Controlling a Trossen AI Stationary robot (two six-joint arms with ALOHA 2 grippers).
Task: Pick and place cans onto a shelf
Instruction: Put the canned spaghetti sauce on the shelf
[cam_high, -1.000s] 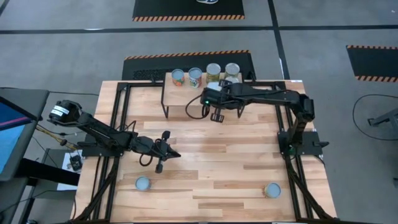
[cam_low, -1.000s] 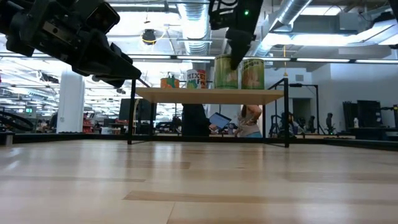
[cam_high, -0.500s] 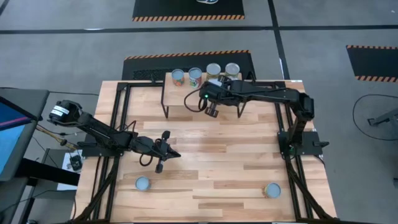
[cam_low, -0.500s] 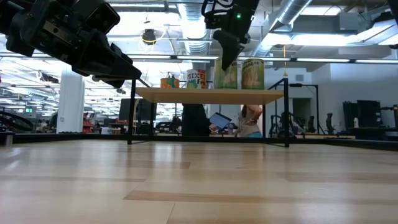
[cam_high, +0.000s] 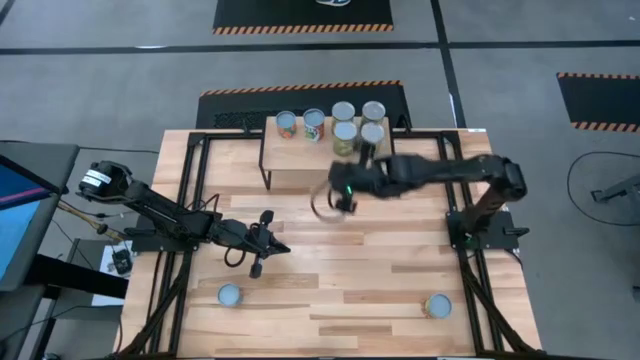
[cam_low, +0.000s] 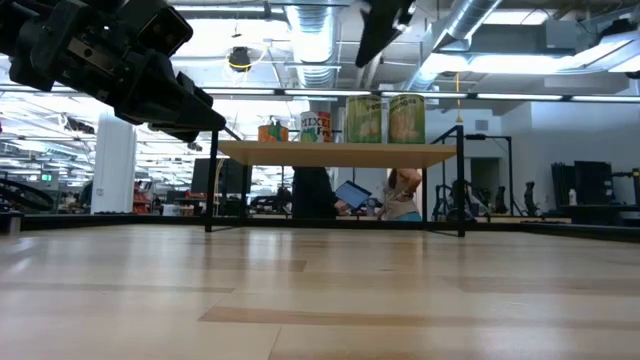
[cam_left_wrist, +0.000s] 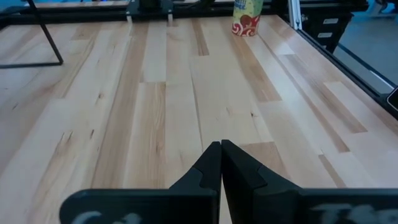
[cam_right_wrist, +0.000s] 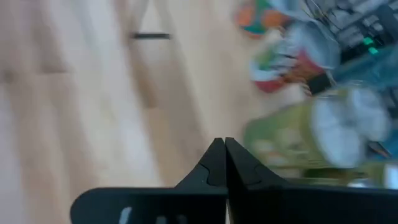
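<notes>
At 12 o'clock on the table, I see six cans (cam_high: 344, 111) on the shelf (cam_high: 290, 152). Right gripper (cam_high: 326, 203) at centre, closed, empty. Left gripper (cam_high: 263, 243) at 9 o'clock, closed, empty.

Six upright cans (cam_high: 344, 112) on the shelf (cam_high: 290, 153), two on the tabletop

Left arm lies low and extended from the left edge toward the centre, its left gripper (cam_high: 268, 232) empty, fingers pressed together tip to tip. Right arm reaches in from the right side, raised high, its right gripper (cam_high: 322, 201) likewise closed and holding nothing.
</notes>
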